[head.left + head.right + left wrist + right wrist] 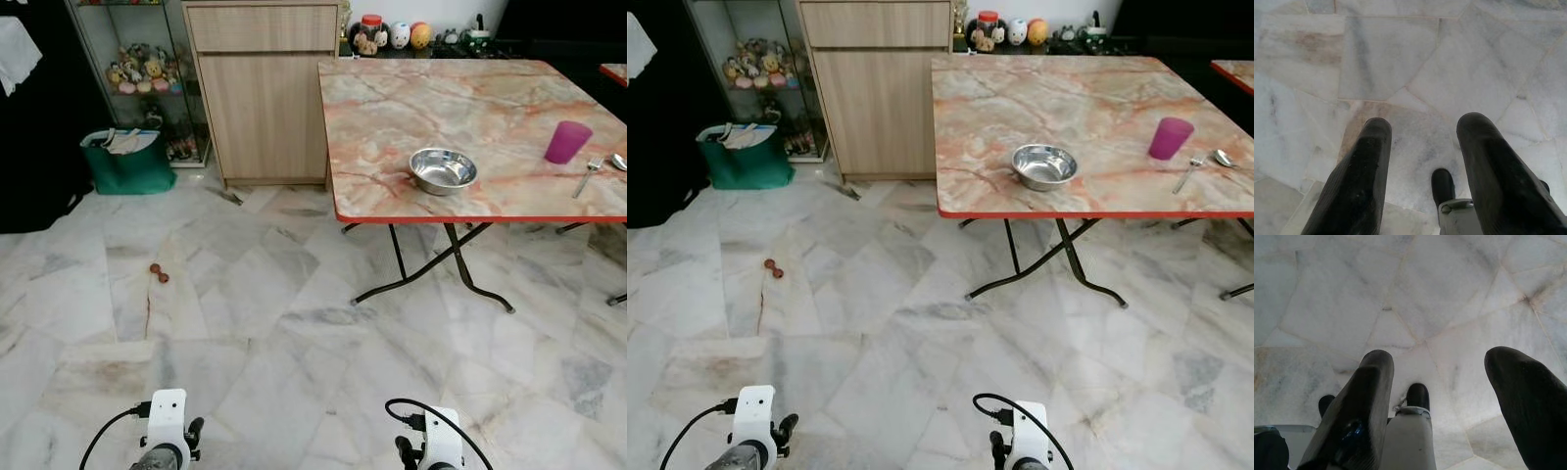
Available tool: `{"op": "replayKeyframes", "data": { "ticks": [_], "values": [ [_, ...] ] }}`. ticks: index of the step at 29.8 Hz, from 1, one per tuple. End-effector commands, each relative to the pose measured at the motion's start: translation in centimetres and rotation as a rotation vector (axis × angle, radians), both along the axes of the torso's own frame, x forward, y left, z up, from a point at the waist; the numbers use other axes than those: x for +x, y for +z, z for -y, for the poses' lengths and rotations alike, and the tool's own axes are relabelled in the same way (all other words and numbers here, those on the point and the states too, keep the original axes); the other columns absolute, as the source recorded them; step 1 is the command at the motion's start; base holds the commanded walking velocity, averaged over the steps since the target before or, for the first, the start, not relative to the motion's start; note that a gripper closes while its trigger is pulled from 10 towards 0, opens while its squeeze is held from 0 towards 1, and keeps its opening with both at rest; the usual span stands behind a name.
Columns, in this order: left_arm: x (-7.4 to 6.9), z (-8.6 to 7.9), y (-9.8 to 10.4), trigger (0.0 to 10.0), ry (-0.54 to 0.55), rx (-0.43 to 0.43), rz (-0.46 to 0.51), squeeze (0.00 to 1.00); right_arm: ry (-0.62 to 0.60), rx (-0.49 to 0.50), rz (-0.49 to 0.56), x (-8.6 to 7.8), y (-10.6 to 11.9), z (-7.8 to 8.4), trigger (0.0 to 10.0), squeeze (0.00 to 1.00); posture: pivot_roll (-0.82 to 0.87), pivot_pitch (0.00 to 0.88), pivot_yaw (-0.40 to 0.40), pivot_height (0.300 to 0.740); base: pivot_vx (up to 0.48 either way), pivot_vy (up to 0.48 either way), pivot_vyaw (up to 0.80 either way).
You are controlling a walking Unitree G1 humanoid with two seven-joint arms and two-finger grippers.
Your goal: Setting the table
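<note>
My left gripper (1422, 147) hangs over the marble floor (274, 323) with its fingers spread, holding nothing; my right gripper (1437, 377) hangs the same way, also spread and empty. In the upper right of the head view I see the folding table (411, 108), with a steel bowl (443, 170) near its front edge, a purple cup (567, 142) to the bowl's right, and a fork (588, 176) and spoon (619, 162) at the far right edge.

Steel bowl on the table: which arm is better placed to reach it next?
The right, probably. The steel bowl sits near the table's front edge, ahead and to the robot's right. Both the right gripper and left gripper hang low, fingers open, empty.
</note>
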State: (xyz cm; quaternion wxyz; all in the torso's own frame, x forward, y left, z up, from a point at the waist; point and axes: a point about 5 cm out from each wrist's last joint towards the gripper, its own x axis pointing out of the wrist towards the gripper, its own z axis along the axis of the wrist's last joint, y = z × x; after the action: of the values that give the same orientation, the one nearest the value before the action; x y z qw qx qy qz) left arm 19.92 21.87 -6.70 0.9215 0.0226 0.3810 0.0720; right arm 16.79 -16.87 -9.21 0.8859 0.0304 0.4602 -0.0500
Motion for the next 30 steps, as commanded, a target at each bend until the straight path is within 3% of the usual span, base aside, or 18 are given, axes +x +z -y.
{"op": "replayKeyframes", "data": {
  "ticks": [1,24,30],
  "values": [
    [-0.35,0.09,-0.25,10.0,0.004,-0.004,-0.018,0.0,0.004,0.0,-0.007,-0.2,-0.09,-0.01,10.0,0.0,-0.04,0.0,-0.029,0.74,0.3,0.0,0.0],
    [-0.24,0.15,-0.2,10.0,0.003,-0.004,-0.014,0.0,0.007,-0.001,-0.003,-0.11,-0.04,0.08,10.0,0.0,-0.04,0.0,-0.033,0.74,0.297,0.0,0.0],
    [-0.23,0.1,-0.17,10.0,0.002,0.001,-0.013,0.0,0.004,0.001,0.0,-0.06,-0.02,0.04,10.0,0.0,-0.04,0.0,-0.032,0.74,0.0,0.0,0.0]
  ]
}}
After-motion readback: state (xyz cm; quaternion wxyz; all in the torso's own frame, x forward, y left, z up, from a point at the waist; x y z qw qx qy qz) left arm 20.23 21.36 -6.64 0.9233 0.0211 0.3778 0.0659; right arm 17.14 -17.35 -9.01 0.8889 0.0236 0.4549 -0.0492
